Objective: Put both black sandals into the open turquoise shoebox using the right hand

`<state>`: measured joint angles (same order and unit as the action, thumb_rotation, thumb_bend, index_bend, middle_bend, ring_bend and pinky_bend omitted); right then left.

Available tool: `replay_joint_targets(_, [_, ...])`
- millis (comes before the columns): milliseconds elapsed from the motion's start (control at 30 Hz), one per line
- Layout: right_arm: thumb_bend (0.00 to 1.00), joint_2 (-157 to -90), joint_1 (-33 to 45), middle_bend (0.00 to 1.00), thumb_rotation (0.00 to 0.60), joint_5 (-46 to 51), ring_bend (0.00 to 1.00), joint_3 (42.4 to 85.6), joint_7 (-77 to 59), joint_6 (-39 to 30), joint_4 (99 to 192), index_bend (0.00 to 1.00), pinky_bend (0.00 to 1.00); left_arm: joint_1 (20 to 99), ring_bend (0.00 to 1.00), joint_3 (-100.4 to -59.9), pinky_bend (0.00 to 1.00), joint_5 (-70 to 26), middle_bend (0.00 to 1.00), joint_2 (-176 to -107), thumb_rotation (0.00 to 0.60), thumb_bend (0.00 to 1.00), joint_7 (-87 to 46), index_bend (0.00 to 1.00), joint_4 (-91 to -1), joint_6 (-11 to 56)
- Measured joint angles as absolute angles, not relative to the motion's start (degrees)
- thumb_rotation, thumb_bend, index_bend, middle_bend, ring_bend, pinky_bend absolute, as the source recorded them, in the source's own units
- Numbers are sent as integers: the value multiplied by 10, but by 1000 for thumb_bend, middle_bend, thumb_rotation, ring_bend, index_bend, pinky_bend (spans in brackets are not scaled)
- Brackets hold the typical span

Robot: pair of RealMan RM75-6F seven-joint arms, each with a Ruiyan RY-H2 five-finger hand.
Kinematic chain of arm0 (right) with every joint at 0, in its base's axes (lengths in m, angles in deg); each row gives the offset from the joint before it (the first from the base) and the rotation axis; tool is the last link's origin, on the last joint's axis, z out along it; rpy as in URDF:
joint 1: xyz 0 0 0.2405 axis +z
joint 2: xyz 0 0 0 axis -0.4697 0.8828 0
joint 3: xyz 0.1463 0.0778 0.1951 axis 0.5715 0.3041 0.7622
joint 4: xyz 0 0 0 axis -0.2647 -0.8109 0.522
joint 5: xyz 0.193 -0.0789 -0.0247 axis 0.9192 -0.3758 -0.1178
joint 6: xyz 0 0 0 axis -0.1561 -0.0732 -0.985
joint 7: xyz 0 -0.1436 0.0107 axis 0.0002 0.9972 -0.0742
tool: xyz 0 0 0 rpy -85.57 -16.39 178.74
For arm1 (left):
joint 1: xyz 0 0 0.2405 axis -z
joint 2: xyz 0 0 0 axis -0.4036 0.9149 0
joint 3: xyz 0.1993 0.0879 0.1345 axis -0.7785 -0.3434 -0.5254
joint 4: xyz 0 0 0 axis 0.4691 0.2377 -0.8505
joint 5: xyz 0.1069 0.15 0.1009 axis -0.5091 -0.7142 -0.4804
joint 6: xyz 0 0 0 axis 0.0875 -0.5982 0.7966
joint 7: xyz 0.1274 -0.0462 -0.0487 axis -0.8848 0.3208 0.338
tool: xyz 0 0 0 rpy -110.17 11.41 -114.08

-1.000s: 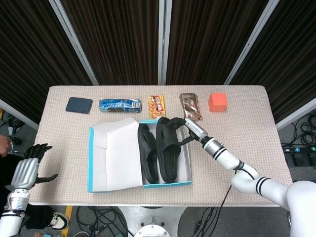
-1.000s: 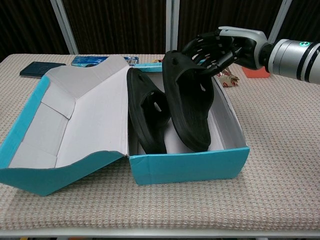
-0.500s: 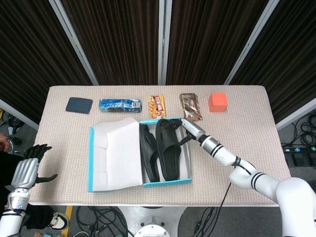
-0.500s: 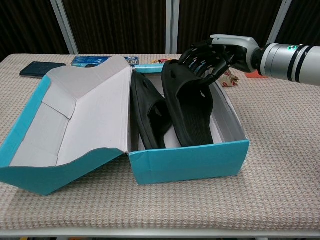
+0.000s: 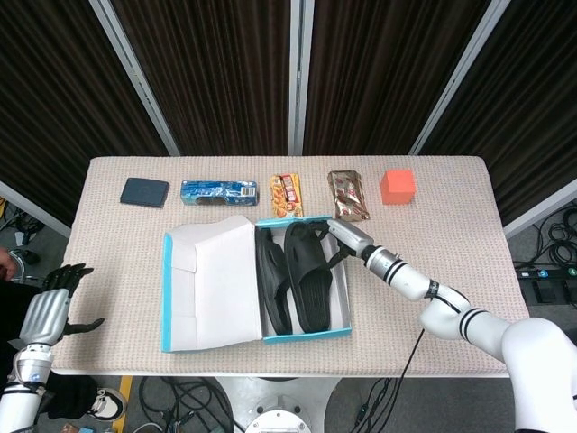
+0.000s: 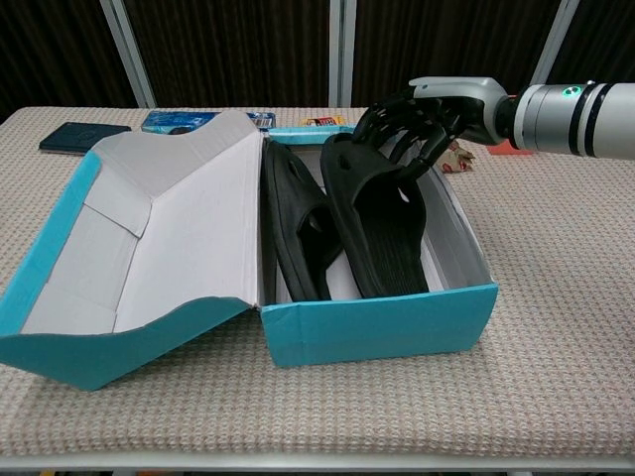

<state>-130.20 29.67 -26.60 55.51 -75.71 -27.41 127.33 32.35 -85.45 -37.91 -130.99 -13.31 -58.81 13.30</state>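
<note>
On a beige woven worktop [image 5: 451, 216], an open turquoise shoebox [image 6: 377, 322] with its lid folded out to the left holds both black sandals: the left sandal [image 6: 296, 228] leans on its edge against the box wall, and the right sandal [image 6: 382, 223] lies beside it. The right hand [image 6: 417, 119] reaches over the box's far end, fingers curled around the top of the right sandal, letting go of it. The left hand [image 5: 54, 302] hangs off the worktop's left edge, fingers spread, holding nothing.
</note>
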Motion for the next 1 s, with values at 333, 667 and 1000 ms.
replay_joint_targets(333, [0, -1263, 309, 183, 600, -280, 0, 531, -800, -274, 1300, 22, 141, 324, 25, -852, 35, -376, 86, -1310, 600, 89, -136, 161, -591, 134])
replay_joint_targets(667, [0, -1197, 304, 200, 600, -269, 10, 540, -826, -240, 1388, 10, 139, 324, 25, -849, 35, -371, 86, -1308, 600, 89, -140, 161, -597, 133])
replay_joint_targets(1000, [0, -1143, 305, 230, 600, -263, 27, 571, -929, -198, 1517, 14, 152, 321, 25, -848, 35, -367, 86, -1306, 600, 89, -140, 161, -596, 131])
